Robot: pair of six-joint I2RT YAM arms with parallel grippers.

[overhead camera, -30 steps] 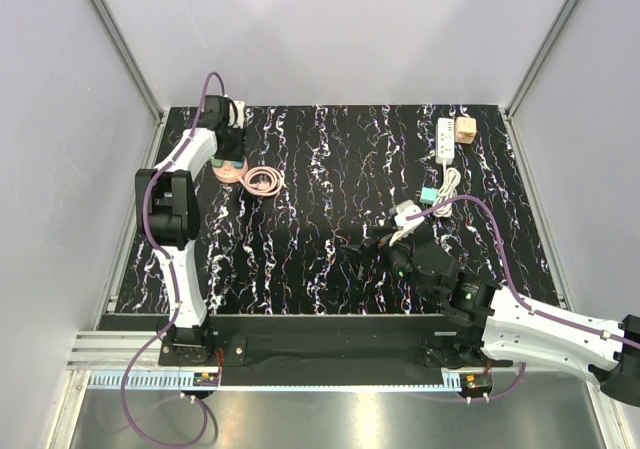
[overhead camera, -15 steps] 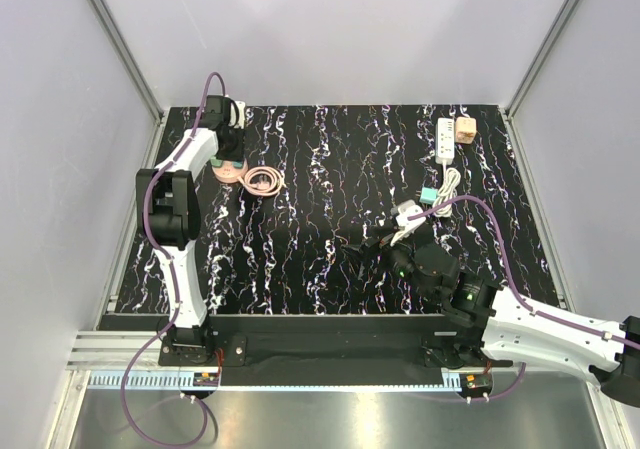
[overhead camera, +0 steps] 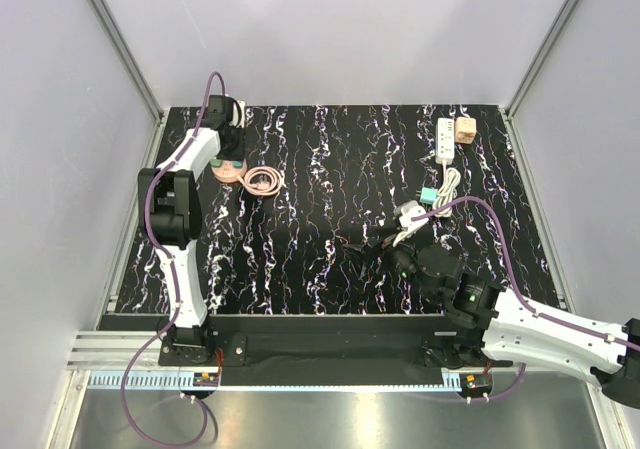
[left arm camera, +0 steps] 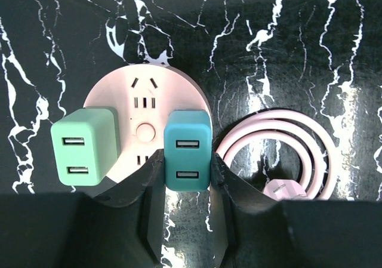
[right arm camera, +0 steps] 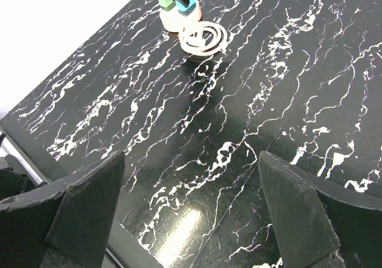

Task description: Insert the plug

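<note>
On the black table (overhead camera: 330,169), the left arm (overhead camera: 175,199) reaches to the far left corner and the right arm (overhead camera: 540,329) is raised near the middle. At the far right lies the white strip (overhead camera: 445,141), and at the far left a round pink disc (left arm camera: 146,83) with a coiled cable (left arm camera: 286,154) just beside it. Two chargers stand on the disc, the green charger (left arm camera: 83,151) and the teal charger (left arm camera: 187,148).

The left gripper (left arm camera: 187,159) presses its fingers on both sides of the teal charger, so it appears to grip it. The right gripper (right arm camera: 190,157) is spread wide and holds nothing.

The plug (overhead camera: 465,129) sits just beside the strip, on its right side, in no socket as far as I can see. Both grippers are well apart from it, so I judge the task hardly begun: the plug must be picked up and then pushed into the strip.
</note>
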